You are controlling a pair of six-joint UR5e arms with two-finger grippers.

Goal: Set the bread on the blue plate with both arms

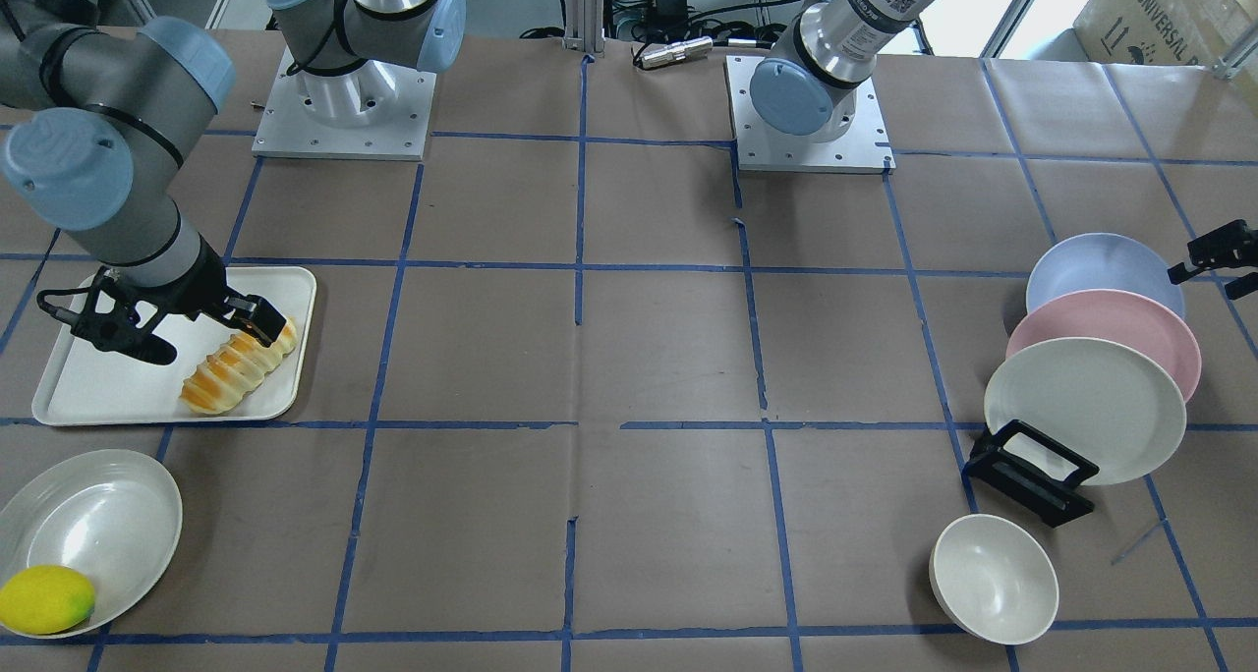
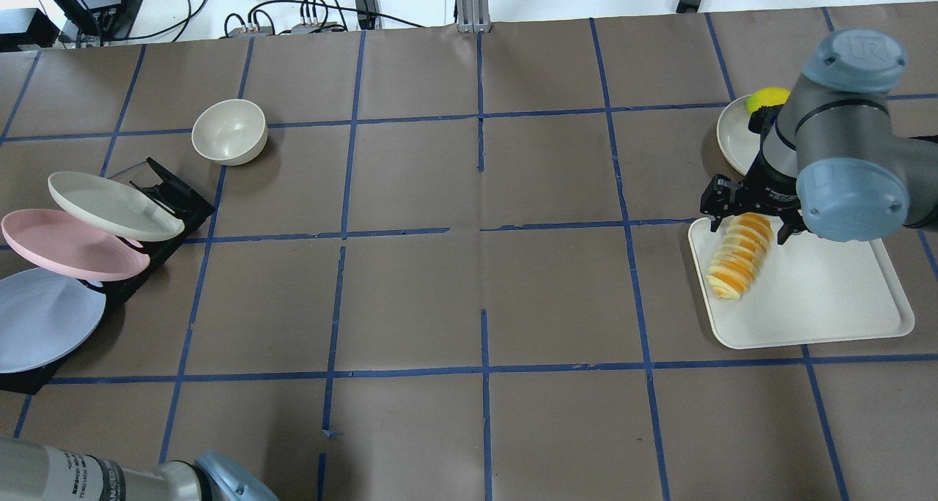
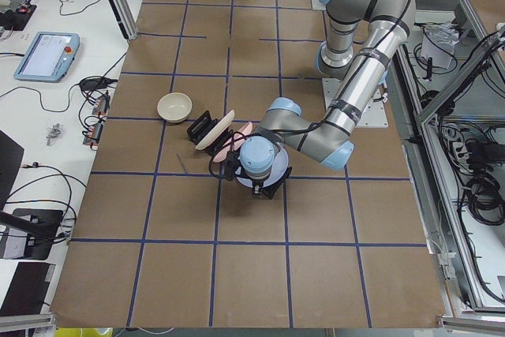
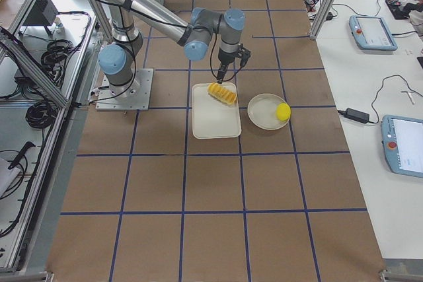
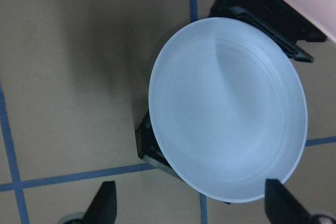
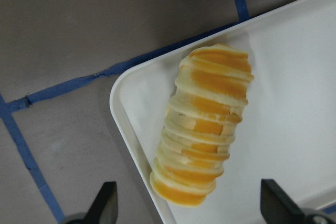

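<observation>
The bread [image 1: 239, 367], striped orange and cream, lies on a white tray [image 1: 98, 397] and shows in the overhead view [image 2: 740, 255] and the right wrist view [image 6: 205, 129]. My right gripper [image 1: 201, 336] is open just above the bread's far end, its fingers either side of it [image 6: 191, 208]. The blue plate [image 1: 1091, 269] leans in a black rack and fills the left wrist view [image 5: 226, 108]. My left gripper [image 5: 191, 208] is open above the plate's edge and holds nothing; it also shows at the front view's right edge [image 1: 1214, 259].
A pink plate [image 1: 1111, 328] and a cream plate [image 1: 1081, 407] lean in the same black rack [image 1: 1032, 471]. A small cream bowl [image 1: 993, 579] stands near it. A larger bowl [image 1: 93, 525] with a yellow lemon [image 1: 44, 598] sits beside the tray.
</observation>
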